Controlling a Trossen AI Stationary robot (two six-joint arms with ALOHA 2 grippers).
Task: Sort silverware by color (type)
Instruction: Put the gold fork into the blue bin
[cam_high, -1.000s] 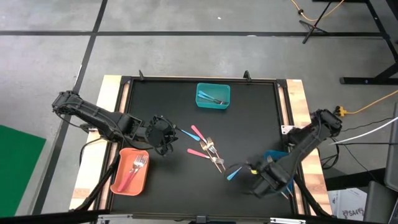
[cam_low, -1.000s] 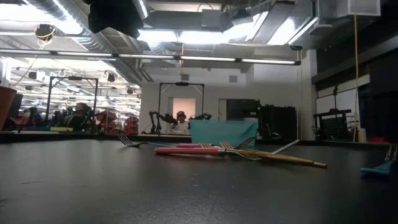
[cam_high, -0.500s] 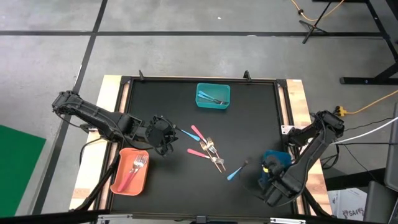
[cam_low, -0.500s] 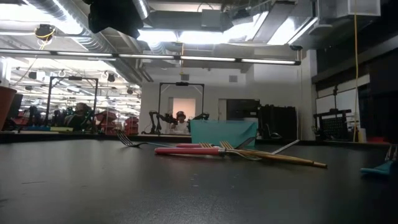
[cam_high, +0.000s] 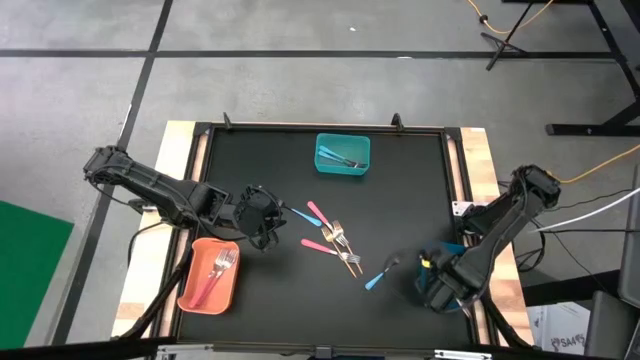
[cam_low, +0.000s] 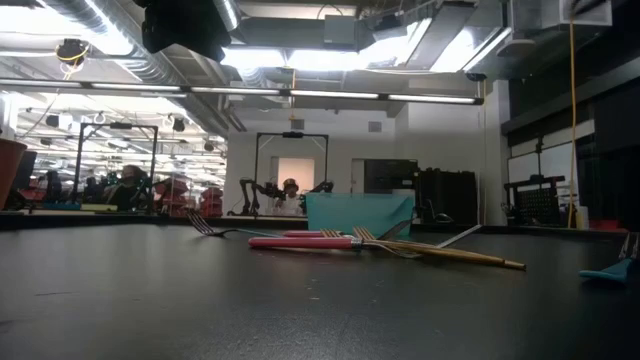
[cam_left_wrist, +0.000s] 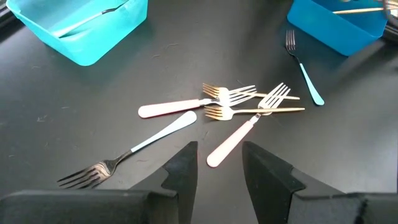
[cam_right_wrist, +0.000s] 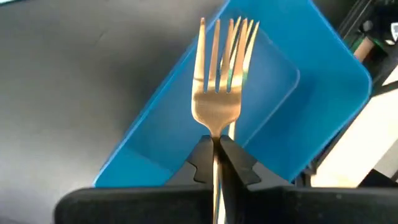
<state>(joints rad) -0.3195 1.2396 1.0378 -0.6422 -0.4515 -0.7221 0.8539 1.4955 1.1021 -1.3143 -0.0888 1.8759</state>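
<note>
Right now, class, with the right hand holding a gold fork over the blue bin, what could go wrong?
1. The right hand pinches the gold fork only at its thin neck; it might swivel or slip.
2. Released off-centre, it could miss the blue bin.
3. The tangled forks may drag one another.

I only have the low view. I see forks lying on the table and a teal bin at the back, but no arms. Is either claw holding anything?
Observer: Yes. The right claw is shut on a gold fork, tines forward, over a blue bin.
Operator: Where is that bin? I can't see it.
Observer: At the table's right edge, under the right arm.
Operator: And the left arm?
Observer: The left claw is open and empty, facing the loose pile of forks in the table's middle.
Operator: Anything sorted on the left?
Observer: An orange bin beside the left arm holds pink-handled forks.
</note>
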